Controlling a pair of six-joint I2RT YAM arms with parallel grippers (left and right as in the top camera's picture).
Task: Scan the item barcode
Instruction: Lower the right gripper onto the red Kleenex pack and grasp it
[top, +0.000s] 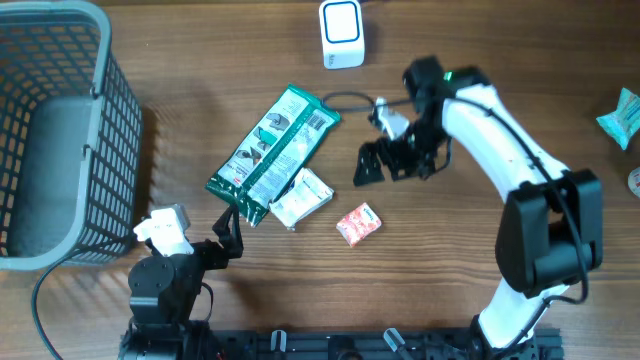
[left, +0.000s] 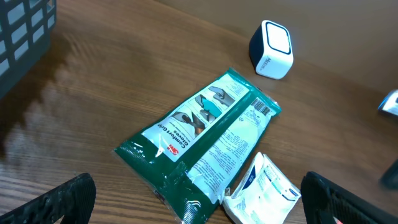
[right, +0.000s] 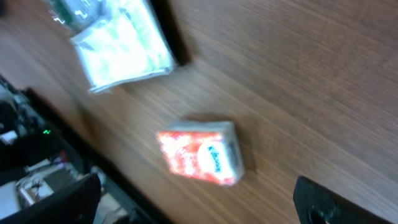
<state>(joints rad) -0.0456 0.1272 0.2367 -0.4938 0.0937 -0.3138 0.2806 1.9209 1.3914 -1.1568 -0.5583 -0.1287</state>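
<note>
Three packets lie on the table, none yet at the scanner, and both grippers are spread wide and empty.

The small red packet (top: 358, 223) (right: 202, 152) is judged to be the likely target, since it is framed between the parted fingers in the right wrist view. It rests flat on the wood, well apart from the white scanner (top: 342, 33) at the far edge. Near it, a white packet (top: 302, 197) is seen touching a long green package (top: 272, 152), whose barcode is turned face up at its far end. The right gripper (top: 383, 168) is held above the table between red packet and scanner, nothing grasped, presumably poised for a descent. The left gripper (top: 230, 235) is parked above the table by the grey basket (top: 100, 60), released, seemingly out of the way.
</note>
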